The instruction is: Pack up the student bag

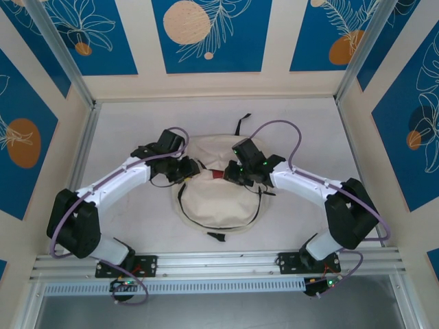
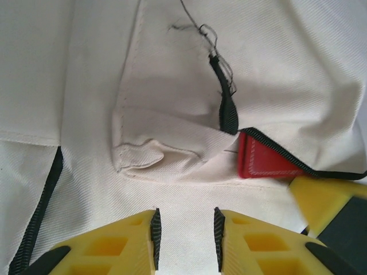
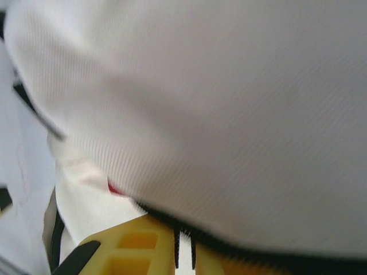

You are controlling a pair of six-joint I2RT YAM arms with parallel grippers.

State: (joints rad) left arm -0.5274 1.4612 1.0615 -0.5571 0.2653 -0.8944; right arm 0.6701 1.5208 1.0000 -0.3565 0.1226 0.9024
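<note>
Left pincer (image 2: pixel 186 222) over bag (image 2: pixel 172 86), white table (image 1: pixel 123 130)

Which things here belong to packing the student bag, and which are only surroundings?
Belong to the job: student bag, red piece under its zipper edge, left claw, right claw at the bag's edge.
Only surroundings: table, patterned walls, metal rail.
</note>
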